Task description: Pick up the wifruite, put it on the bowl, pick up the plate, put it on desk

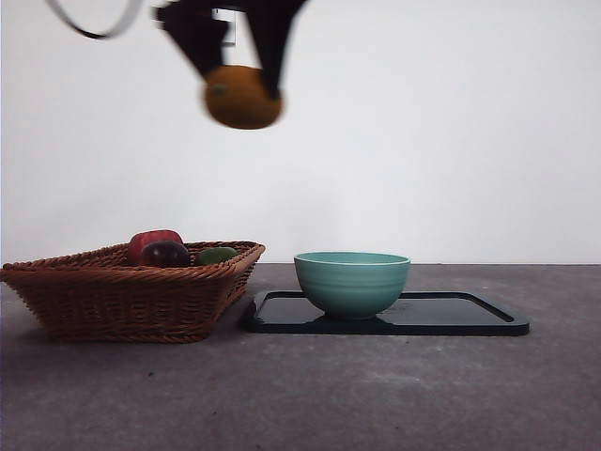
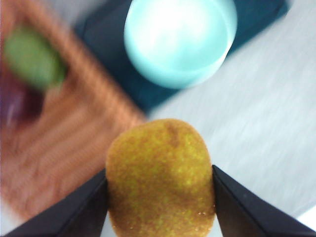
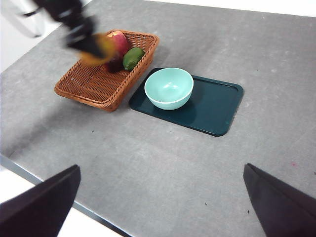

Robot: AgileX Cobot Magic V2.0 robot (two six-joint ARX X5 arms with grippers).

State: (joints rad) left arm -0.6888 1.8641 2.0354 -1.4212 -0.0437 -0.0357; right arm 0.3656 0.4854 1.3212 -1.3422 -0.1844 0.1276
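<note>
Wicker basket (image 1: 131, 291) of red (image 1: 153, 241), purple (image 1: 166, 254), green fruit (image 1: 217, 255), black tray (image 1: 451, 315)

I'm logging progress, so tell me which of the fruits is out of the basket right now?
The orange-brown wifruite, clamped in the left gripper high above the table; the red, purple and green fruits lie in the wicker basket.

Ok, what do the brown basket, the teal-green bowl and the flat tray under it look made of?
The brown woven basket looks like wicker or rattan: interlaced strands, matte. The round teal-green bowl seems glazed ceramic, though plastic is possible: smooth rim, faint ribs, soft sheen. The flat dark rectangular tray appears to be moulded plastic: even surface, raised lip, rounded corners.
</note>
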